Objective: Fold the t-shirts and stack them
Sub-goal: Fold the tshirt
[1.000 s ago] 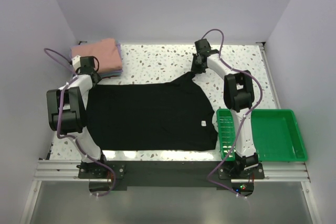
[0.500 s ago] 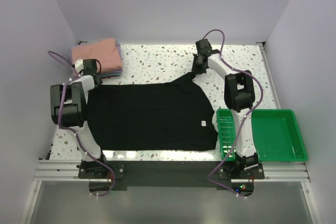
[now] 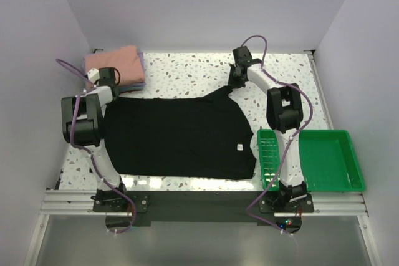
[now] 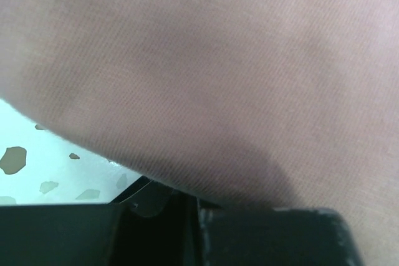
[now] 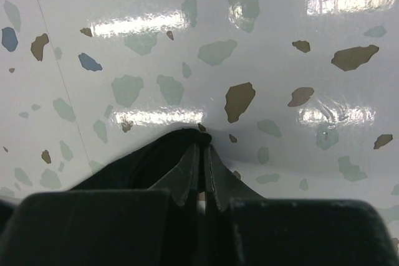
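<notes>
Overhead, the black t-shirt point(image 3: 181, 135) lies flat on the table point(image 3: 187, 70). The right wrist cam shows the right gripper point(image 5: 202, 154) pinching its far edge. The left gripper point(image 3: 106, 81) sits beside the salmon-pink stack point(image 3: 118, 61), and its own cam shows mostly cloth; the jaws are nearly shut.

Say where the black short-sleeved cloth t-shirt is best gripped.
Probably pinch the black short-sleeved cloth t-shirt at its far corners, from above: it lies flat on the speckled table, so only edges lift. The right gripper grips the far right one.

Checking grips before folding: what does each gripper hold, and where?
The right gripper pinches the black shirt at its far edge; left gripper: cannot be told.
</notes>
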Available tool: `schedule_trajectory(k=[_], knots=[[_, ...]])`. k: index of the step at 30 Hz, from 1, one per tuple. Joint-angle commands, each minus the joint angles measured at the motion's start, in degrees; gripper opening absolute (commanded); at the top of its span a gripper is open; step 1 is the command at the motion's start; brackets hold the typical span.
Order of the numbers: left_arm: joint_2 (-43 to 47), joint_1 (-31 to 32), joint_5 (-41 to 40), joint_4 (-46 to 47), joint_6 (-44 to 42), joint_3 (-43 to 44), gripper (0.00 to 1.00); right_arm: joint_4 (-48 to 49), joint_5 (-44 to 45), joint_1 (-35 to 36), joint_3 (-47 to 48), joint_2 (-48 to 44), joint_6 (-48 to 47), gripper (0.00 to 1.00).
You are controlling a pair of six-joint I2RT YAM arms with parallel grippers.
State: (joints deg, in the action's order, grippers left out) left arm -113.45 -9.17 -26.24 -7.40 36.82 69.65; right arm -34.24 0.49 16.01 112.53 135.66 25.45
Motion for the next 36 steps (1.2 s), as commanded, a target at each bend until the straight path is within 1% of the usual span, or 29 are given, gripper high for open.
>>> schedule_trajectory(k=[1, 4, 6, 16, 24, 28, 33, 36], knots=[[-0.90, -0.59, -0.13, -1.30, 1.41, 0.40, 0.06, -3.82, 0.48, -0.63, -0.56, -2.85, -0.32, 0.00], [0.33, -0.59, -0.04, -1.92, 1.68, -0.56, 0.01, -4.17, 0.21, -0.54, 0.05, -3.64, -0.14, 0.00], [2.25, -0.67, -0.04, -2.01, 1.68, -2.05, 0.00, -4.52, 0.12, -0.63, 0.32, -4.34, 0.03, 0.00], [11.75, -0.67, -0.56, -1.04, 0.80, -7.85, 0.00, -5.49, -0.40, -0.63, 1.73, -10.06, 0.47, 0.00], [13.25, -0.59, 0.48, 0.63, -0.34, -7.69, 0.00, -6.80, -0.40, -0.63, 4.97, -10.59, 0.56, 0.00], [13.60, -0.59, 1.63, 1.68, -0.96, -7.07, 0.00, -7.68, -2.42, -0.72, 6.65, -11.29, 0.39, 0.00], [15.80, -0.59, 1.98, 2.65, -2.01, -7.42, 0.00, -7.16, -3.22, -0.72, 4.11, -14.27, 0.39, 0.00], [15.63, -0.59, 3.91, 2.92, -3.24, -6.90, 0.00, -7.33, -2.34, -0.72, 3.13, -15.24, 0.04, 0.00]])
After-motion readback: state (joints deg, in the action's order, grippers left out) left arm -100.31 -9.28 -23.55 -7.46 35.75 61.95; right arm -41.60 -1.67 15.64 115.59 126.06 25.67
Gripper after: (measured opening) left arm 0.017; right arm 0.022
